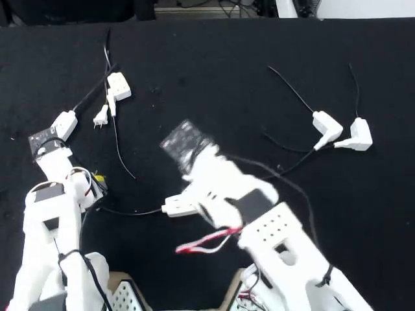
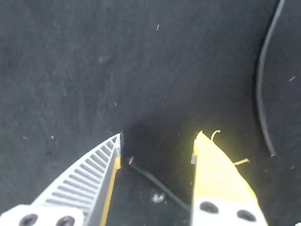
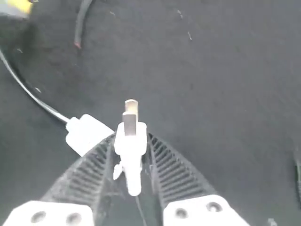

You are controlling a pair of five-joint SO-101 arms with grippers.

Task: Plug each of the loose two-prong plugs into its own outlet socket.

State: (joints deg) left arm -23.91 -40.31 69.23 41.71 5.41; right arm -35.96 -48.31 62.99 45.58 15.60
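White plastic, the plug [image 3: 128, 136] at centre sits clamped by its body in the right gripper [image 3: 132, 141], prongs [image 3: 130, 110] free, probably light but slippery, while the left gripper [image 2: 157, 141] at eight o'clock gapes empty.

Black cloth-covered table [image 1: 214, 65]

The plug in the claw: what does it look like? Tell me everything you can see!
It is a small white plug, plastic by its look, with two flat metal prongs sticking out of its front end. The right claw is shut on it, one ribbed black finger pressing each side. The prongs point away from the claw, above the black table. A white block on a black cord lies close beside it.
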